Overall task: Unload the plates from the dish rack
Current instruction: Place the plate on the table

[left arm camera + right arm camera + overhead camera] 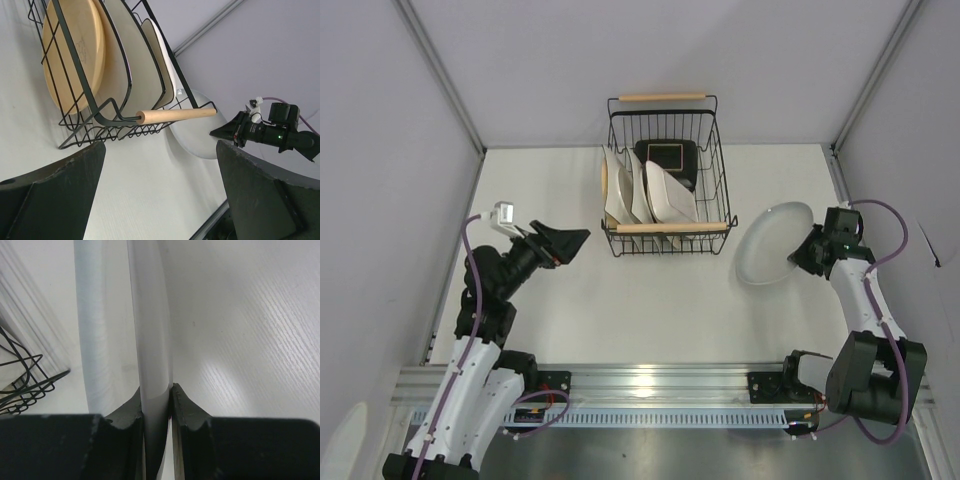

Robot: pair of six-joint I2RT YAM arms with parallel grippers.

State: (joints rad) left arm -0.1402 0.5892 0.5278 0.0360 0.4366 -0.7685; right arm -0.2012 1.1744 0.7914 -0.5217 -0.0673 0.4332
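The black wire dish rack (715, 175) with two wooden handles stands at the back centre. It holds a tan round plate (75, 50), white plates (665, 192) standing on edge and a black-rimmed square plate (667, 156) at the back. My right gripper (802, 252) is shut on the rim of a grey-white round plate (770, 243), held tilted to the right of the rack; the plate's edge (152, 340) runs between the fingers. My left gripper (575, 240) is open and empty, left of the rack's near handle (175, 114).
Grey walls enclose the white table (650, 310) on three sides. A metal rail (650, 380) runs along the near edge between the arm bases. The held plate also shows in the left wrist view (195, 130), beyond the rack's corner.
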